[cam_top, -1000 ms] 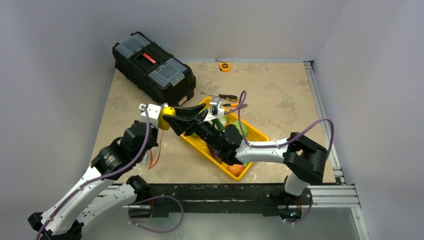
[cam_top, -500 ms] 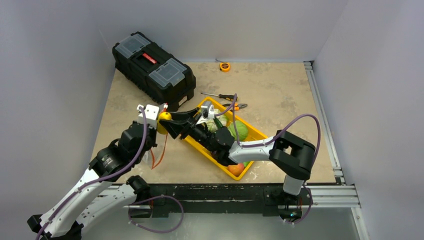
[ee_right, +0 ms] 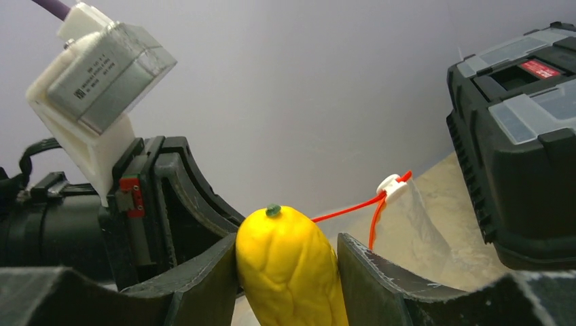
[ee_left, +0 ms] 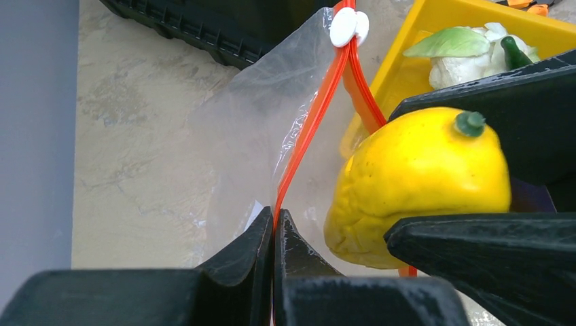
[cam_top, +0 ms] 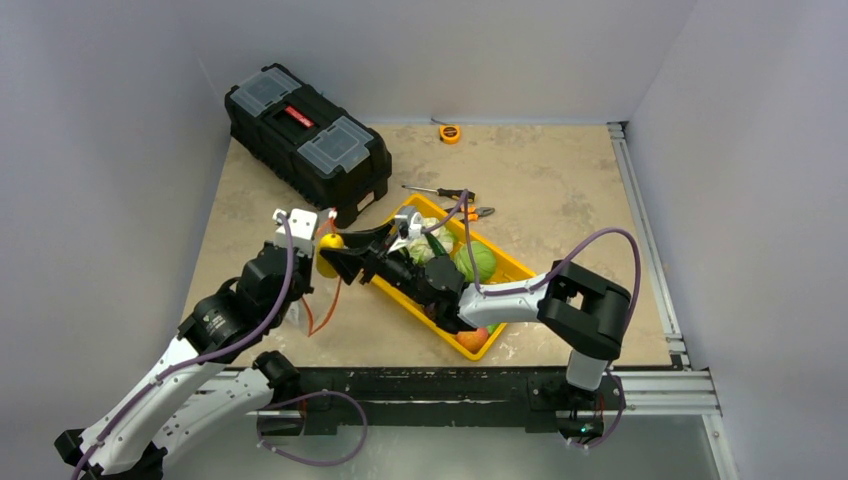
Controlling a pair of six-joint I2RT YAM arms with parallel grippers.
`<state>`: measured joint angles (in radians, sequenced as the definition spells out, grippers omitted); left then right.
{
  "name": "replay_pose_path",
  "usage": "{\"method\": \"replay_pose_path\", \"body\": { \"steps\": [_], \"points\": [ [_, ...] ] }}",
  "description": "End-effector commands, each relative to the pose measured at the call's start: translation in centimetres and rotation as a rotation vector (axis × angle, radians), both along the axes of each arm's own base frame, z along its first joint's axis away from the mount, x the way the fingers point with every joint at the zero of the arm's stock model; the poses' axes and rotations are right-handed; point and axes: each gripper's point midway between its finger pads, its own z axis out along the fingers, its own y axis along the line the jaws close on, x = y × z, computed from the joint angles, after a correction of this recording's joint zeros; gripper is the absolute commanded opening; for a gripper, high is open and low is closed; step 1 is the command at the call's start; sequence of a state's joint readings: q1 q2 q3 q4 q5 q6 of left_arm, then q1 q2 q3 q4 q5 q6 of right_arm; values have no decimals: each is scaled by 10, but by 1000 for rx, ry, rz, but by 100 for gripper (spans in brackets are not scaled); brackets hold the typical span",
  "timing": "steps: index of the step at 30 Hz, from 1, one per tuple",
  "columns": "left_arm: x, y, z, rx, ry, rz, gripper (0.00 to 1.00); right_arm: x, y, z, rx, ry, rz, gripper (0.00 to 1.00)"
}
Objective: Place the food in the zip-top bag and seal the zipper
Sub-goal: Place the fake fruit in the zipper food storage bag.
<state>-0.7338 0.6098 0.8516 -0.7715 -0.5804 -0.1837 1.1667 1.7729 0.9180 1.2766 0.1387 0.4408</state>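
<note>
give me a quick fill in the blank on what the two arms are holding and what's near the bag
1. The squash gripped in the right arm's jaws is ____ in colour.
2. The left arm's jaws are shut on the red-orange zipper of the clear ____.
3. The slider at the zipper's far end is ____.
4. The cauliflower lies in the yellow ____.

Missing words: yellow; bag; white; tray

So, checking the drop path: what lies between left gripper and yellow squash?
Only the open mouth of the zip-top bag, its zipper strips parted; left wrist view shows it.
</note>
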Motion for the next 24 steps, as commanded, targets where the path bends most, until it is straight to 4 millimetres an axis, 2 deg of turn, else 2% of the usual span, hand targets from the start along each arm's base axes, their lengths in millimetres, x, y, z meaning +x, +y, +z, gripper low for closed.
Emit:
{"method": "replay_pose_path", "body": {
  "steps": [1, 4, 8, 16, 20, 24],
  "points": [
    [3, 0, 9, -28, -34, 22, 0, -6, 0, 8, -8, 5, 18, 58],
    [3, 0, 9, -30, -35, 22, 0, -4, -2, 4, -49, 24, -2, 72],
    [3, 0, 9, -28, -34, 23, 0, 3, -5, 2, -113, 55, -41, 78],
    [4, 0, 8, -22, -29, 22, 0, 4, -23, -4, -248, 73, -92, 79],
    [4, -1, 6, -17, -23, 17, 0, 0, -41, -6, -314, 79, -111, 76],
    [4, -2, 6, -16, -21, 13, 0, -3, -65, -18, -387, 107, -144, 73]
  ]
}}
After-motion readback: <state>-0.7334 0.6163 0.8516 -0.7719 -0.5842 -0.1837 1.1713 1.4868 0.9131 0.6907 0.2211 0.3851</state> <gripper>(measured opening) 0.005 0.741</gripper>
